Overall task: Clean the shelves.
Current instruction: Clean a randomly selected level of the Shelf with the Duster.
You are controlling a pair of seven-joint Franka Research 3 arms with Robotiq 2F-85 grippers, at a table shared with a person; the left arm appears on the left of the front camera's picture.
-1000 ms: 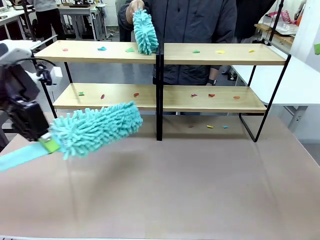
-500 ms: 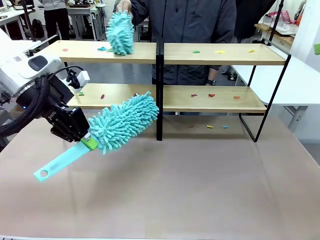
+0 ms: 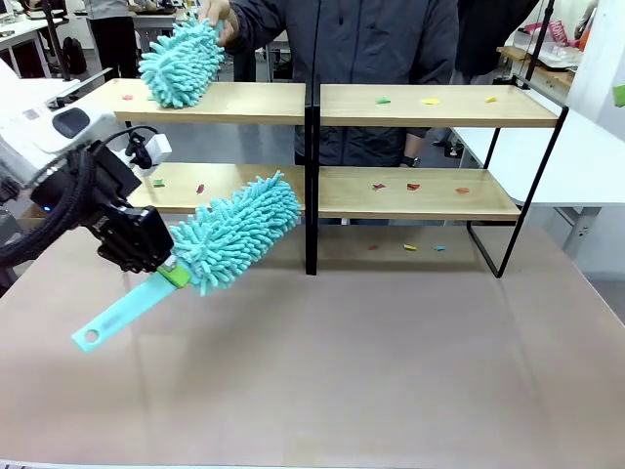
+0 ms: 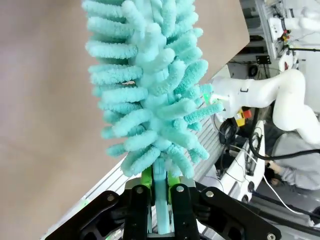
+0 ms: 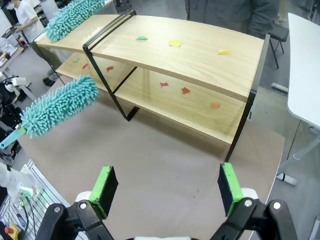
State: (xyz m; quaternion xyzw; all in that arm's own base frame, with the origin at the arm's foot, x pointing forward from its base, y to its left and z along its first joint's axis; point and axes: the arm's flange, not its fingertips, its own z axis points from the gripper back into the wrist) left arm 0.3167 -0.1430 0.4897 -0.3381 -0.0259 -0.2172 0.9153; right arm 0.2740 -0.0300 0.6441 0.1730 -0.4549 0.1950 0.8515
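Observation:
The shelves stand across the far side of the brown table, two wooden boards in a black frame with small coloured scraps on them. My left gripper is shut on the handle of a teal fluffy duster, whose head points up and right at the lower left board, just in front of it. In the left wrist view the duster rises from that gripper. A person's hand presses a second teal duster onto the top left board. My right gripper hangs open above the table, facing the shelves.
Coloured scraps lie on the table under the right half of the rack. A white table stands at the right behind the frame. The person stands directly behind the shelves. The near part of the brown table is bare.
My left arm has swung in from the left edge and tilted the duster head up toward the lower board. The person's duster swept from the central divider to about the middle of the top left board.

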